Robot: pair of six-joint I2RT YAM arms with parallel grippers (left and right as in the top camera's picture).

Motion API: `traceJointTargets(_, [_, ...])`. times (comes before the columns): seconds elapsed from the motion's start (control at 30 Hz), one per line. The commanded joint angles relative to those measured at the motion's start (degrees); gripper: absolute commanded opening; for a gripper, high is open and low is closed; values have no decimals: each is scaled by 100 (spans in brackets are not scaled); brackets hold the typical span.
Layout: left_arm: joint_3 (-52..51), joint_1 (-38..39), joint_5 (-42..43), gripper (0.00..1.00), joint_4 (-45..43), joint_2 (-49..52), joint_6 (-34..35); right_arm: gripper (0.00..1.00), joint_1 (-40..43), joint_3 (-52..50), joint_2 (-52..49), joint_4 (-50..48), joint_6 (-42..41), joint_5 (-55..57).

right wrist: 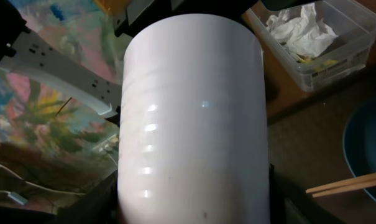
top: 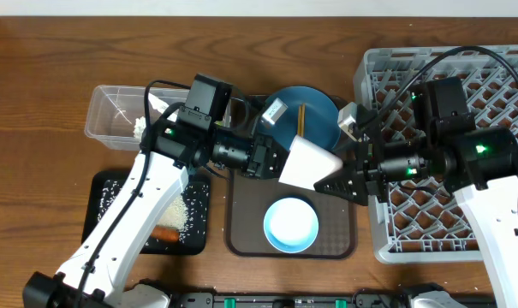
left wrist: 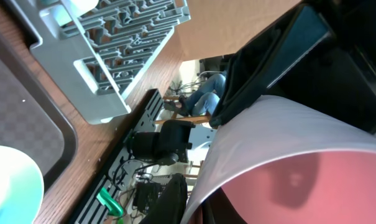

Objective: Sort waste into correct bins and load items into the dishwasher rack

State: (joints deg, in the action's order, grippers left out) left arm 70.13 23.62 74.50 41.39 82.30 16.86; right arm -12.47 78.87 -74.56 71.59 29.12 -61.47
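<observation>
Above the brown serving tray (top: 241,233) on the wooden desk (top: 53,77), the pinkish-white cup (top: 308,162) lies sideways between two hands, the right hand (top: 331,181) clamped round it, the left hand (top: 277,162) with its grip impossible to tell, the dishwasher rack (top: 498,77) close on the right.

The pinkish-white cup (right wrist: 194,112) between the left gripper (top: 284,162) and the right gripper (top: 330,175) has a smooth, glossy wall with small bright highlights. Its inside looks matt pink. Below both grippers, the brown rectangular serving tray (left wrist: 20,118) is matt with a fine chequered texture. The light blue bowl with white inside (top: 290,224) on it is glossy. Behind the right gripper, the large grey lattice rack (top: 387,68) is dull moulded plastic. Beyond the left gripper, the clear rectangular plastic tub (right wrist: 337,56) holds crumpled white paper napkins (right wrist: 302,31). Bare wooden chopsticks (right wrist: 349,183) lie on the smooth dark blue round plate (right wrist: 365,149). The brown wooden table (top: 36,85) shows a grained, slightly shiny surface.
</observation>
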Motion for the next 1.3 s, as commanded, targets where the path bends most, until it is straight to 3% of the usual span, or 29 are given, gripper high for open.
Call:
traceJointTargets(0.0, [-70,518,-485,10,334,-22,-227,36,70,103,-44,-459,-483,131])
traceJointTargets(0.5, [-72,734,-1224,10,660,-22,-227,35,452,109,22,-645,-748,129])
traceJointTargets(1.27, [-94,1049,-1626,10,933,-22,-358,31,544,138,155,-1182,-1394,127])
